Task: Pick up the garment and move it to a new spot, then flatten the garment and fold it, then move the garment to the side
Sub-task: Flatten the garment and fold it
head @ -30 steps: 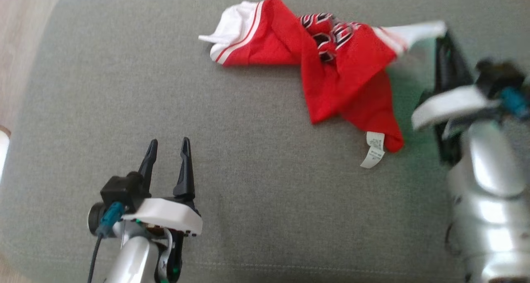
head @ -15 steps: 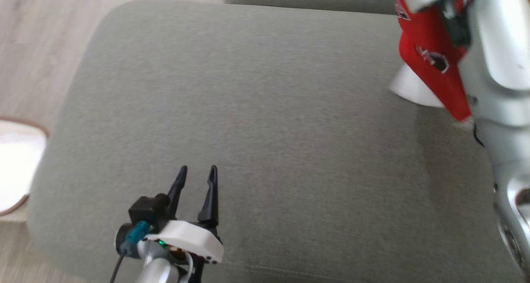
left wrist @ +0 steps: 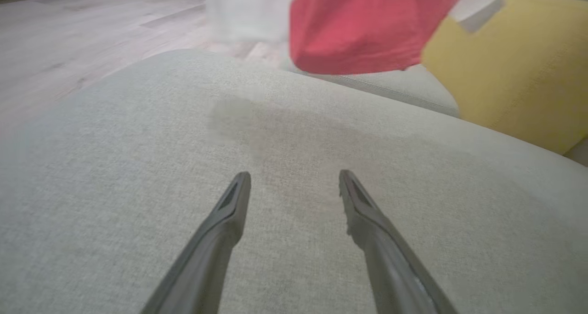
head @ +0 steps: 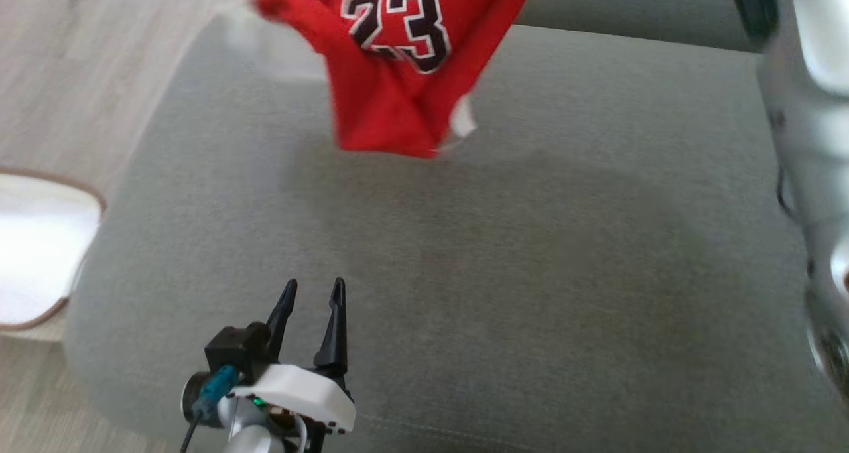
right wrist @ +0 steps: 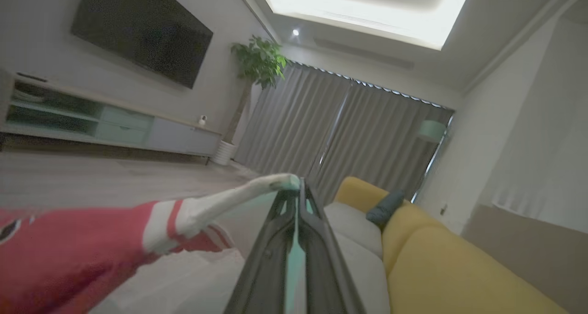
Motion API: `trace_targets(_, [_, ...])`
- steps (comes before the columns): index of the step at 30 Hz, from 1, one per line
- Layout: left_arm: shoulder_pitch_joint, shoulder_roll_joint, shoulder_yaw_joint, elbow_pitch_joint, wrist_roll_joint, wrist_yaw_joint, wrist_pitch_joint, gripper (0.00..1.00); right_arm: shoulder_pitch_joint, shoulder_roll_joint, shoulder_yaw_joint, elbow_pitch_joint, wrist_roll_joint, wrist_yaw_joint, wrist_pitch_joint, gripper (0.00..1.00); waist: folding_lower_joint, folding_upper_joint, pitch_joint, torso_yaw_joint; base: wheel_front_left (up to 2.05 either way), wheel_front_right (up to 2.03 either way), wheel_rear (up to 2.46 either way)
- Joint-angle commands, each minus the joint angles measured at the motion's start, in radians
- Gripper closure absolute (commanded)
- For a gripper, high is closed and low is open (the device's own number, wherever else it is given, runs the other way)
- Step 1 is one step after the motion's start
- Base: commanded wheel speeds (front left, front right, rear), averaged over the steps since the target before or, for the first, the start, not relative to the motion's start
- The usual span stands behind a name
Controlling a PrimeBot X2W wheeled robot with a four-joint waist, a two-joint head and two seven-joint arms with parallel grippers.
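Garment blurred, airborne, top edge cut off.

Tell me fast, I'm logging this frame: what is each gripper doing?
Left gripper: open, holding nothing.
Right gripper: shut on the white edge of the red garment, which hangs above the grey cushion.

The left gripper hovers low over the cushion, fingers spread. The right gripper, high above the cushion, clamps an edge of the garment.
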Motion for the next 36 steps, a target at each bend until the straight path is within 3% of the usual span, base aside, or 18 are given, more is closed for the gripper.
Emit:
trace_targets(1, [-0.028,0.002,0.038,-0.037,0.008,0.004,-0.006,0.00,0.072,-0.025,-0.031,0.000,-0.001,0.007,-0.009,1.00,0.0000,0.0000,0.011,-0.041,0.00,0.00,0.00])
trace_targets(7, [-0.056,0.002,0.055,-0.043,0.028,-0.006,-0.006,0.00,0.343,-0.100,-0.109,0.055,0.027,0.007,-0.018,1.00,0.0000,0.0000,0.054,-0.126,0.00,0.00,0.00])
trace_targets(13, [-0.091,0.002,0.063,-0.038,0.047,-0.022,-0.006,0.00,0.582,-0.095,-0.193,0.072,0.027,0.007,-0.021,0.98,0.0000,0.0000,0.083,-0.178,0.00,0.00,0.00])
trace_targets(14, [-0.095,0.002,0.064,-0.037,0.049,-0.025,-0.006,0.00,0.607,-0.088,-0.206,0.067,0.022,0.007,-0.021,0.35,0.0000,0.0000,0.085,-0.184,0.00,0.00,0.00])
trace_targets(15, [-0.101,0.002,0.065,-0.034,0.051,-0.029,-0.006,0.00,0.645,-0.067,-0.228,0.034,0.013,0.007,-0.022,0.00,0.0000,0.0000,0.088,-0.195,0.00,0.00,0.00])
trace_targets(20, [-0.111,0.002,0.064,-0.031,0.044,-0.037,-0.006,0.00,0.704,-0.014,-0.256,-0.048,0.005,0.007,-0.022,0.00,0.0000,0.0000,0.094,-0.218,0.00,0.00,0.00])
trace_targets(25, [-0.158,0.002,0.035,-0.022,0.026,-0.071,-0.006,0.00,0.748,0.045,-0.264,-0.150,0.019,0.007,-0.022,0.00,0.0000,0.0000,0.120,-0.241,0.00,0.00,0.00])
trace_targets(36, [-0.327,0.002,0.014,0.097,-0.014,-0.121,-0.006,0.00,0.765,0.094,-0.210,-0.266,0.053,0.007,-0.022,0.00,0.0000,0.0000,0.199,-0.309,0.00,0.00,0.00])
